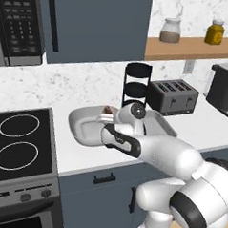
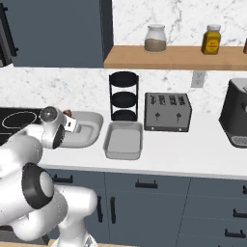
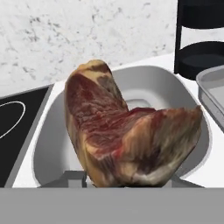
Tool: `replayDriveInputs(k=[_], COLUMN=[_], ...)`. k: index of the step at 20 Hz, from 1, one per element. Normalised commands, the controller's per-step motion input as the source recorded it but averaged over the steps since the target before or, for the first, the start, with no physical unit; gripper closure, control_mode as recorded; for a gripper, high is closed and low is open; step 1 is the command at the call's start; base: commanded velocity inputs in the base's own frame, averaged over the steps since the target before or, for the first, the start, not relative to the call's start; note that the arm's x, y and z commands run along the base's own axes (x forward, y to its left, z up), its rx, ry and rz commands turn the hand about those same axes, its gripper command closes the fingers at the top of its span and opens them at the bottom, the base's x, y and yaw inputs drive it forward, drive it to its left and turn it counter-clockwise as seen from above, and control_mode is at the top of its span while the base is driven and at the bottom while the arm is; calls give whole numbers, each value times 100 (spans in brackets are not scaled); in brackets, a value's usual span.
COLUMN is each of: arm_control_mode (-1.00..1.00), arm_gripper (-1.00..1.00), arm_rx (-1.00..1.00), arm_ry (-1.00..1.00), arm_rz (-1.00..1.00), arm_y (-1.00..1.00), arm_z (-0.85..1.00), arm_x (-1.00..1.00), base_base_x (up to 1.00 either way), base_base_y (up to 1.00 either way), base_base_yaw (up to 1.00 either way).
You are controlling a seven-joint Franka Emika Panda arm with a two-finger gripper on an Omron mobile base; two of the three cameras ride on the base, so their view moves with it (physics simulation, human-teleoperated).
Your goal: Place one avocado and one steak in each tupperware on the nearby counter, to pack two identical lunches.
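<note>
White worktop [image 2: 193, 154] under a marbled wall is carrying two grey tupperware tubs, with the steak [image 3: 127, 131] hanging over the rounded one.

Gripped in the claw [image 3: 127, 183], whose jaws are closing part-way on its lower edge, the raw steak is sitting just above the rounded tupperware [image 3: 162, 87] beside the black stovetop [image 1: 18, 143]. The rectangular tupperware [image 2: 123, 140] is lying just to the right, both tubs looking bare inside. A black tiered rack [image 2: 123, 96] is standing behind them against the wall, a toaster [image 2: 168, 112] next to it, a dark appliance [image 2: 236, 116] further along. Jars [image 2: 155, 38] are lining a wooden shelf [image 2: 173, 57] above; a microwave [image 1: 18, 24] is hanging over the stovetop.
</note>
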Motion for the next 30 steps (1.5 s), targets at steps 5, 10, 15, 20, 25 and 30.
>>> replayDriveInputs(k=[5, 10, 15, 20, 25, 30], arm_control_mode=[-100, -100, -100, -100, -100, -100], arm_gripper=[100, 100, 100, -100, -100, -100], arm_rx=[-3, 0, 0, -3, 0, 3], arm_ry=[3, 0, 0, 0, 1, 5], arm_rz=[-1, -1, 0, -2, -3, -1], arm_y=[10, 15, 15, 11, 0, 0], arm_z=[-26, -46, -35, -1, 38, 62], arm_x=[68, 37, 2, 16, 17, 9], base_base_x=[0, 0, 0, 0, 0, 0], base_base_y=[0, 0, 0, 0, 0, 0], base_base_yaw=[0, 0, 0, 0, 0, 0])
